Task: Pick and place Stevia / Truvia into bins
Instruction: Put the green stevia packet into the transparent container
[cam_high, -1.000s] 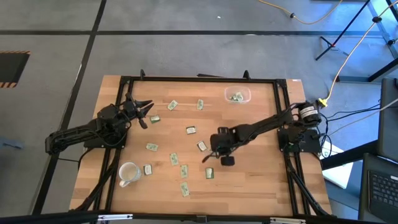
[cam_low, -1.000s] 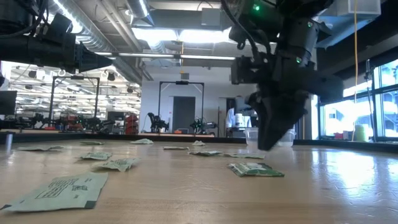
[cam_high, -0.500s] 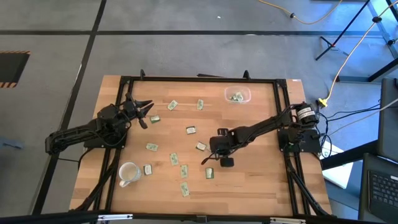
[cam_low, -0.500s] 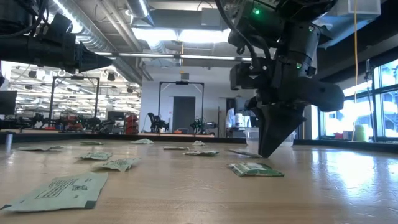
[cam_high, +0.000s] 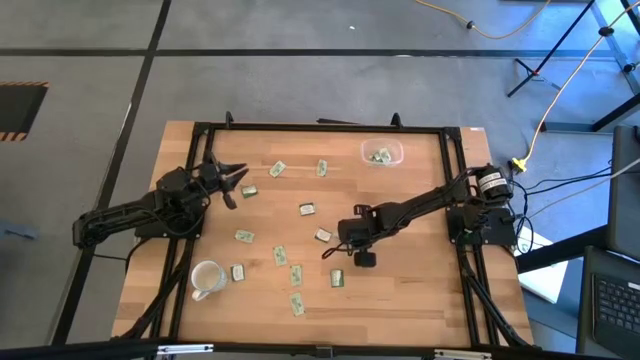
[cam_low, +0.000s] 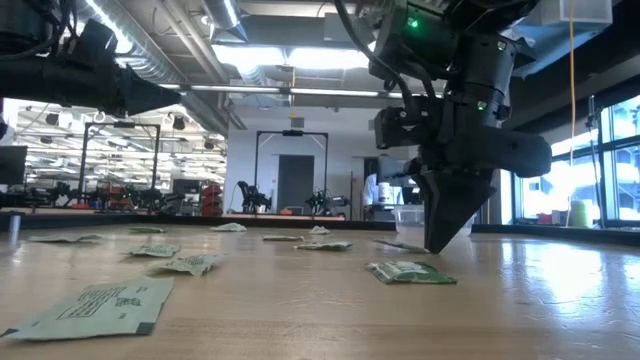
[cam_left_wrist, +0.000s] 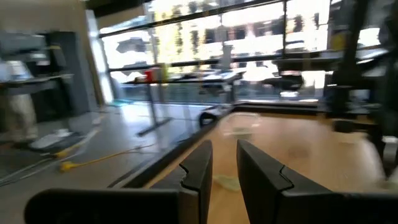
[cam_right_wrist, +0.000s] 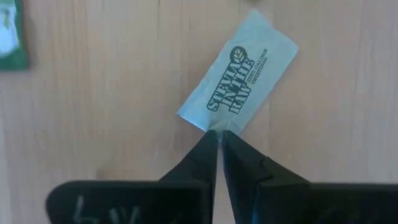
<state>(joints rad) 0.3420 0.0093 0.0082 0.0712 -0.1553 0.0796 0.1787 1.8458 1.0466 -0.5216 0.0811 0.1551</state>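
Several pale green and white Stevia sachets (cam_high: 279, 256) lie flat across the wooden table. The clear bin (cam_high: 382, 153) stands near the far edge with a few sachets in it. My right gripper (cam_high: 333, 250) stands at mid-table and points down. Its fingers are closed at the end of one sachet (cam_right_wrist: 239, 98), which lies printed side up on the wood (cam_high: 323, 236). In the low view its fingertips (cam_low: 440, 248) reach the tabletop. My left gripper (cam_high: 232, 180) hovers open over the table's left part, beside a sachet (cam_high: 248, 190). My right gripper comes from above, pointing down. Its fingertips (cam_right_wrist: 211, 144) meet at the near short edge (cam_right_wrist: 208, 126) of the sachet, close to a corner. Only that edge is between the tips. The sachet lies flat on the table.
A white mug (cam_high: 206, 279) stands near the table's left near corner, with sachets around it. A black frame (cam_high: 320, 128) runs round the table. Another sachet (cam_low: 410, 271) lies just in front of my right gripper in the low view. Bare wood lies to the right of my right gripper.
My right gripper has come down slightly onto the tabletop and shifted a little toward the table's right, ending at the sachet's edge. The sachet has turned and shifted a little.
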